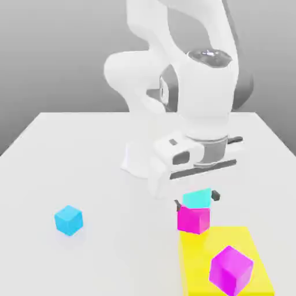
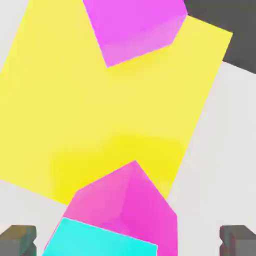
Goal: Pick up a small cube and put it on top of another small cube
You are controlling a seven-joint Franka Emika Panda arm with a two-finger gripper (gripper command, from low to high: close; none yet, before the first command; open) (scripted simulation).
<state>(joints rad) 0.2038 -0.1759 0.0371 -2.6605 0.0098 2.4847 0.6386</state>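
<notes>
The turquoise cube rests on top of the hot-pink cube, which stands at the far corner of a flat yellow square. My gripper hangs around the turquoise cube and is open, with a dark fingertip a little clear of the cube on each side. In the hand view the turquoise cube lies over the hot-pink cube. The fingertips stand well apart from the turquoise cube's sides, my gripper off-centre over it.
A purple-violet magenta cube sits on the yellow square near the front; in the hand view this purple-violet cube lies beyond the stack. A sky-blue cube stands alone at the exterior view's left. The arm's white base rises behind.
</notes>
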